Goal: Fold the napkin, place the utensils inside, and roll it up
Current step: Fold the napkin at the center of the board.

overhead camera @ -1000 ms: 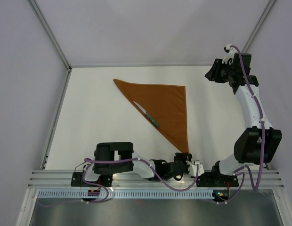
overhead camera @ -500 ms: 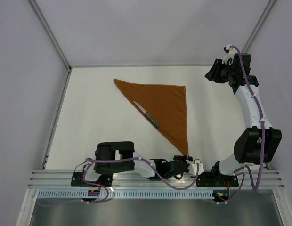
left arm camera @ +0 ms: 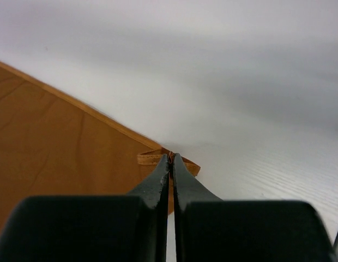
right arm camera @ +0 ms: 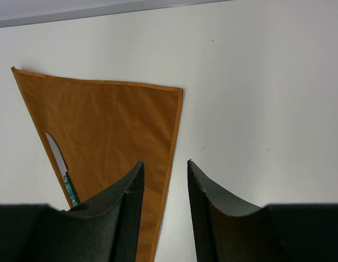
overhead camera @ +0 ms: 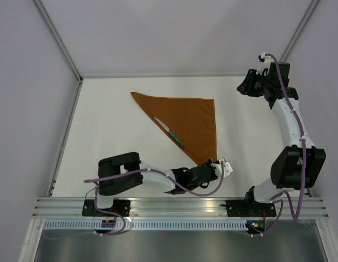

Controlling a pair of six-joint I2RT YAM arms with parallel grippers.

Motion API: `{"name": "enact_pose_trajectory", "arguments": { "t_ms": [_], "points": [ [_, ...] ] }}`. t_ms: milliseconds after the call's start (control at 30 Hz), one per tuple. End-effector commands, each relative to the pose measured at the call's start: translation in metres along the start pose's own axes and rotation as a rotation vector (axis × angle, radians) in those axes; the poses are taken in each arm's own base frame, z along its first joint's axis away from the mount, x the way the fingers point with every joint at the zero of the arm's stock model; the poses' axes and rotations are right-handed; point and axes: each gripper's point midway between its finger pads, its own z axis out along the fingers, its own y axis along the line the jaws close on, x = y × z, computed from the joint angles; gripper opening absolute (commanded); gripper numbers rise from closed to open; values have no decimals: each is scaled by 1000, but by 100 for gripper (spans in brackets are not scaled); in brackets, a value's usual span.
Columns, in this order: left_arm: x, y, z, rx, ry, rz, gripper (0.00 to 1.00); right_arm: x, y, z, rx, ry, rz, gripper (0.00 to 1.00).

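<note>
Pinching near napkin [overhead camera: 188, 117] corner with left jaws, utensil [overhead camera: 169, 132] along long edge, right jaws spread, well apart.

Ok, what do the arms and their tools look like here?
The left arm and right arm match: white tubular links between bulky black joint housings, with purple cables looped along each. The left tool and right tool each have two matte black fingers tapering to narrow tips. No markings or sleeves show.
</note>
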Motion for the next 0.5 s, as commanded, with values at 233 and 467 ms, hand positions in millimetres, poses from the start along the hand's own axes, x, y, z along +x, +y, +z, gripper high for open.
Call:
{"name": "enact_pose_trajectory", "arguments": {
  "t_ms": [233, 467],
  "points": [
    [-22, 117, -14, -159, -70, -484, 2, 0, 2, 5, -28, 1, 18, 43],
    [20, 183, -28, -303, -1, -671, 2, 2, 3, 7, -37, 10, 23, 42]
  ]
}}
